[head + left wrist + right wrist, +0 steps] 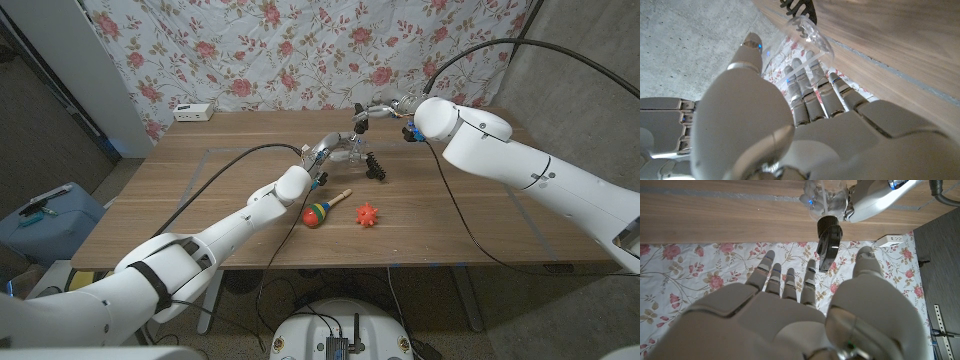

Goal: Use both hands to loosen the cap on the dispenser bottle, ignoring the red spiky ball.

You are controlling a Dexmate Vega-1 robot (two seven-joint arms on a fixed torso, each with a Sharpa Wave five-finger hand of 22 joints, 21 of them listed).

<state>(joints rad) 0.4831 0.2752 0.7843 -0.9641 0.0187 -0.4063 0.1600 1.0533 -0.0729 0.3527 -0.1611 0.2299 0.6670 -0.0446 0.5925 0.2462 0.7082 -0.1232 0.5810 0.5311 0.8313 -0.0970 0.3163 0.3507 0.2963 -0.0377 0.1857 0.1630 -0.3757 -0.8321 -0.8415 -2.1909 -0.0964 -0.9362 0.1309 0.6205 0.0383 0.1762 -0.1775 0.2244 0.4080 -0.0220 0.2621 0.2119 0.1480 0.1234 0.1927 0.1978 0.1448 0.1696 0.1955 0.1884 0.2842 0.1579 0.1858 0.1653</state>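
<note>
A clear dispenser bottle [341, 149] with a black pump cap [359, 124] is held above the middle of the table. My left hand [318, 157] grips its clear body, and its fingers [810, 95] reach along the bottle [807, 31]. My right hand [383, 110] hovers just right of the cap with its fingers spread. In the right wrist view the cap [828, 239] sticks out of the bottle [821, 200] toward the gap between my right thumb and fingers [790, 282], and nothing touches it. The red spiky ball [367, 214] lies on the table nearer me.
A black spiky brush [377, 167] lies just right of the bottle and shows again [798, 8] in the left wrist view. A colourful wooden toy [321, 212] lies left of the ball. A white power strip [193, 112] sits at the table's far left edge.
</note>
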